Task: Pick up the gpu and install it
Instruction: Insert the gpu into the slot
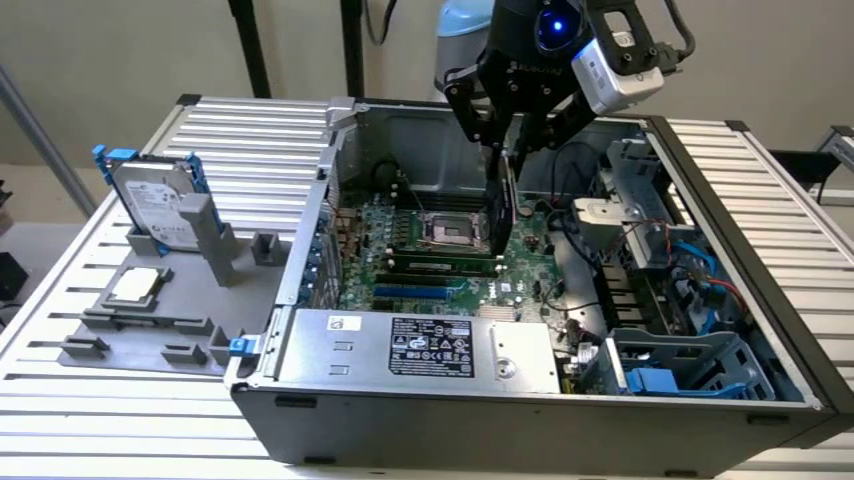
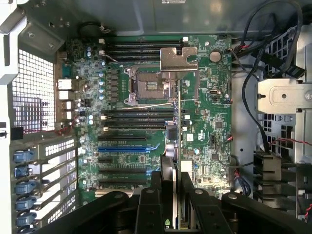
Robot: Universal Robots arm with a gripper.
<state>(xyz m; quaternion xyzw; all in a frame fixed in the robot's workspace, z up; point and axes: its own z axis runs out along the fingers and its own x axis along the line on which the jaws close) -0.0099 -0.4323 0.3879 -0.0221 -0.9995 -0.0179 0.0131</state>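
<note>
Black linkage gripper [image 1: 515, 142], glowing blue light [image 1: 553, 26] (round), silver wrist camera [image 1: 617, 65], pale-blue joint cap [image 1: 461, 25], black cable [image 1: 683, 38]

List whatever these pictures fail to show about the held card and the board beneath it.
Exterior view: the gpu hangs edge-on from the gripper; its faces are unreadable.
Wrist view: the card's own edge covers the slot under it; contact with the motherboard cannot be told.
Exterior view: the power supply hides the board's near edge.
</note>
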